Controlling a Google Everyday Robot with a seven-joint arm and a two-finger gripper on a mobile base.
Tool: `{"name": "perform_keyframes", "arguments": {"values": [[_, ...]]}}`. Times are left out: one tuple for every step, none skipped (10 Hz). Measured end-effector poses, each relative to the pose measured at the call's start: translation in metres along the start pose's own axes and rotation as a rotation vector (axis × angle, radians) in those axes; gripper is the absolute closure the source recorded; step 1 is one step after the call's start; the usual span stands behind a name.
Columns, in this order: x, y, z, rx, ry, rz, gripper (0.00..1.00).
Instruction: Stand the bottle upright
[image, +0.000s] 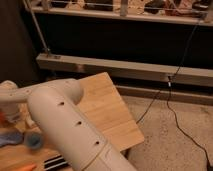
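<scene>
Reaching over the left end of the wooden desk (107, 107), the pale arm (70, 130) filled the foreground and screened most of the claw (14, 107). The claw sat at the far left edge of the view, low over the desk top, with its jaws partly open and closing; whether anything was caught between them could not be told. The bottle could not be picked out with certainty: it was judged to lie under or just beside the claw, behind the arm, near a blue disc (11, 138), so its long axis and bearing from the claw were unconfirmed.
</scene>
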Motion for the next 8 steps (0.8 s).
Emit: {"name": "perform_keyframes", "arguments": {"values": [[0.0001, 0.0, 0.0002, -0.001, 0.0, 0.001, 0.66], [0.0003, 0.0, 0.0003, -0.002, 0.0, 0.001, 0.66], [0.0005, -0.0001, 0.0003, -0.003, 0.0, 0.001, 0.66], [0.0005, -0.0002, 0.0002, -0.004, 0.0, 0.001, 0.66], [0.0008, -0.0003, -0.0002, -0.003, 0.0, 0.002, 0.66], [0.0014, -0.0006, -0.0014, -0.002, 0.001, 0.002, 0.66], [0.0015, -0.0013, -0.0034, 0.001, 0.0, 0.003, 0.66], [0.0017, -0.0021, -0.007, 0.005, -0.001, 0.004, 0.66]]}}
